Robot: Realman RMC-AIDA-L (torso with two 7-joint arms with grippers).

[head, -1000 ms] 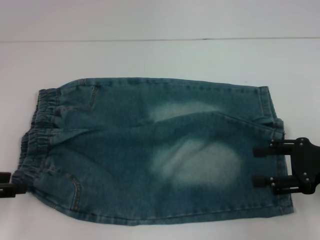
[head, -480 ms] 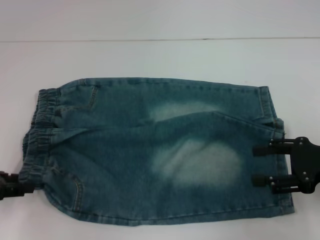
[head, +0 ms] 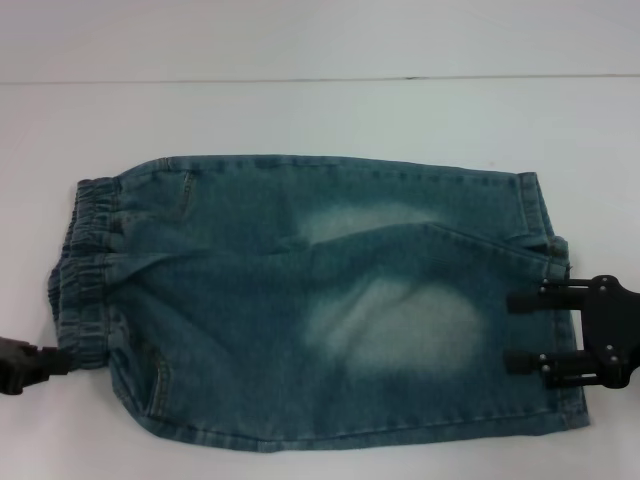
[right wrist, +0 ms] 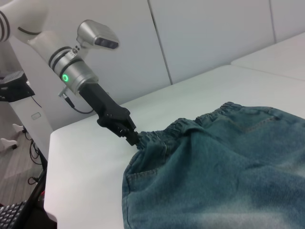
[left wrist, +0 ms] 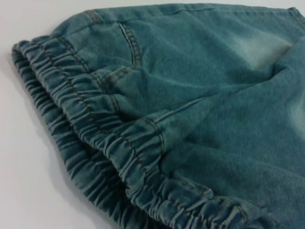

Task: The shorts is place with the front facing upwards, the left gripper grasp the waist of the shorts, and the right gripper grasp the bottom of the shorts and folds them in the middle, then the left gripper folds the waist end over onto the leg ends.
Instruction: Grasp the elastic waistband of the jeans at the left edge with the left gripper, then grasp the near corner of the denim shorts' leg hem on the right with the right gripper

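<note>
The white tabletop (head: 320, 110) carries the faded blue denim shorts (head: 310, 300) spread flat at its centre, front up, elastic waist toward nine o'clock and leg hems toward three o'clock in the head view — laid lengthwise between the arms so that each can take its own end. The gathered elastic waistband (left wrist: 95, 138) is the next largest feature: in the left wrist view it lies in two puckered layers, lifted a little off the table at the near corner, which suggests that it is being pinched there. The black right gripper (head: 520, 330) sits at about four o'clock, its two fingers (head: 528, 300) held apart above the near leg hem with denim showing between them; they are spread, and I judge that they have not closed on anything. The black left gripper (head: 60, 358) is at about eight o'clock, its tip meeting the waistband's near corner; the right wrist view shows its jaws drawn together on the gathered edge, so it appears to have hold of the waist. That corner hold would let the near edge be carried across for the middle fold, once the right side has its grip too.
</note>
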